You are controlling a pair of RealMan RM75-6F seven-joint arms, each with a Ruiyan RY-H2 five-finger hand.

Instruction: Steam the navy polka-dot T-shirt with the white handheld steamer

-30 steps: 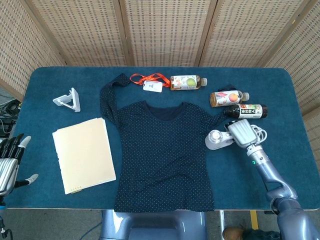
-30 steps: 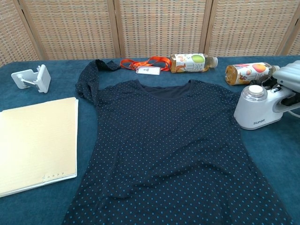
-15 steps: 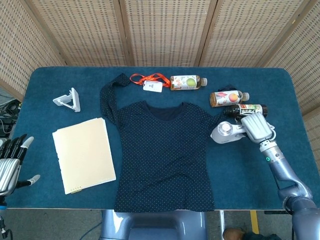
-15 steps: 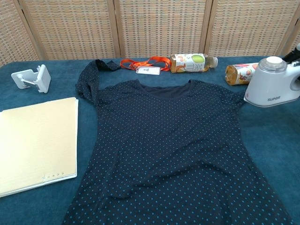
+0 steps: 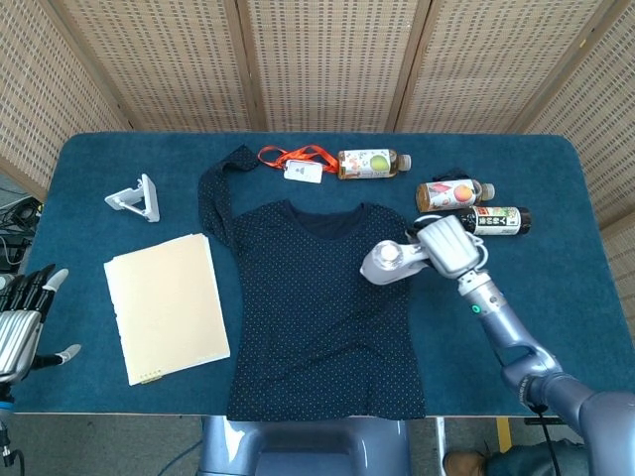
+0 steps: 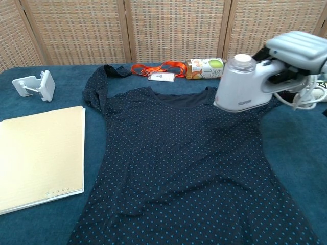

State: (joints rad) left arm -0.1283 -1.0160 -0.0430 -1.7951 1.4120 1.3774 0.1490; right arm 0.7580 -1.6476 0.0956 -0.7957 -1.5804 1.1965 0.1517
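Note:
The navy polka-dot T-shirt lies flat in the middle of the blue table, one sleeve stretched toward the far left. My right hand grips the white handheld steamer by its handle and holds it in the air over the shirt's right shoulder, head pointing left. Its cord trails off at the right edge of the chest view. My left hand hangs over the table's left edge, fingers spread and holding nothing; the chest view does not show it.
A cream folder lies left of the shirt, a white phone stand beyond it. An orange lanyard with badge and three drink bottles sit along the far side.
My right hand lifted the steamer off the table at the shirt's right and carried it left, over the shirt's right shoulder. The left hand has barely moved.

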